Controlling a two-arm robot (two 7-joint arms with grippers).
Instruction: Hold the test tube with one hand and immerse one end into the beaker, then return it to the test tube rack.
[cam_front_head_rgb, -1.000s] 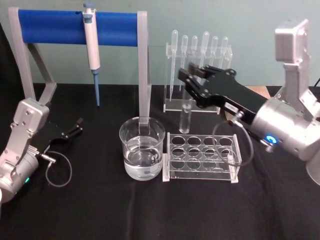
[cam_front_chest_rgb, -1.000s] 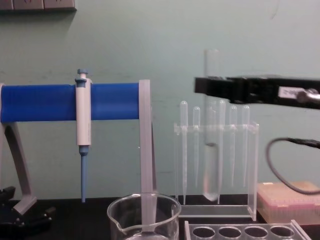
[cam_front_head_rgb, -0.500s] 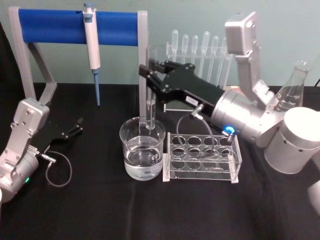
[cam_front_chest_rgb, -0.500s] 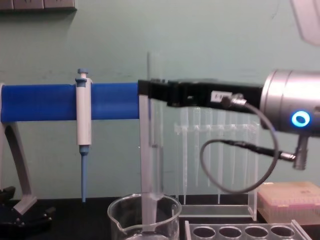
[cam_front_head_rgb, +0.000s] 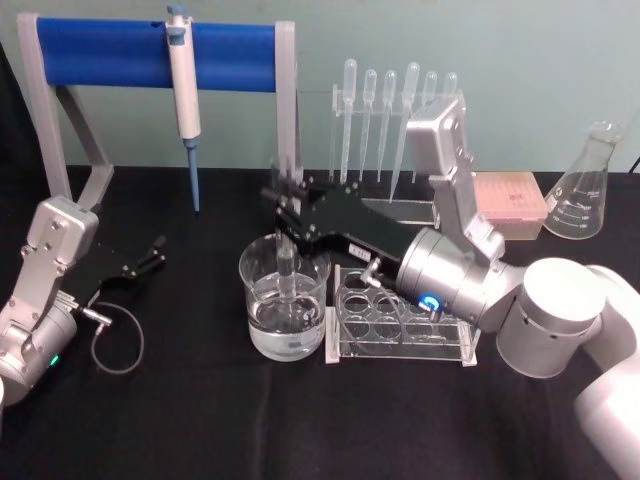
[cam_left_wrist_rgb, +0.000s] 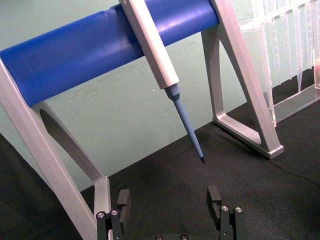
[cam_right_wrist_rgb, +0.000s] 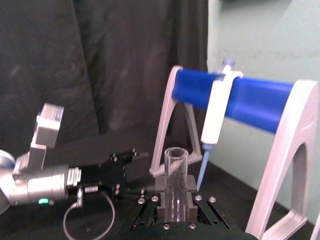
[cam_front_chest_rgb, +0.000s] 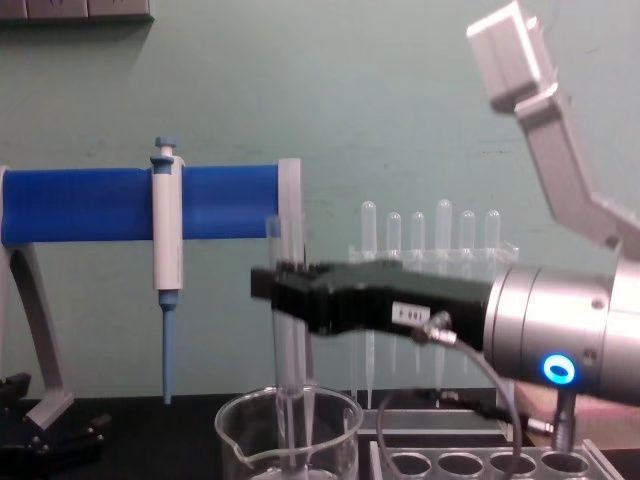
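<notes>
Status: right pincer (cam_front_head_rgb: 287, 212) is clamped on the test tube (cam_front_head_rgb: 289, 258), centre of the head view, directly over the beaker (cam_front_head_rgb: 262, 325). The tube is upright. My grip is on its upper part, with the open rim poking out above the fingers (cam_right_wrist_rgb: 191, 186). In the chest view the tube (cam_front_chest_rgb: 285, 360) drops from the pincer (cam_front_chest_rgb: 268, 284) past the beaker (cam_front_chest_rgb: 240, 440) rim, so its lower end is inside the glass. The beaker is roughly half full of clear liquid. The tube end reaches about the liquid line, but I can't tell how deep it goes.

The test tube rack (cam_front_head_rgb: 402, 350) sits just right of the beaker, touching or nearly so, under my right wrist. Its holes look unoccupied.

Left pincer (cam_left_wrist_rgb: 169, 202) is parked at the left edge of the head view, low over the black counter (cam_front_head_rgb: 200, 420), jaws apart and holding nothing.

In the upper left of the frame, the blue-tipped pipette (cam_front_head_rgb: 182, 90) hangs on the blue-barred stand (cam_front_head_rgb: 110, 52). The plastic pipettes (cam_front_head_rgb: 390, 110) stand in their clear holder at top centre. The flask (cam_front_head_rgb: 585, 190) and pink tip box (cam_front_head_rgb: 510, 200) are at upper right.
</notes>
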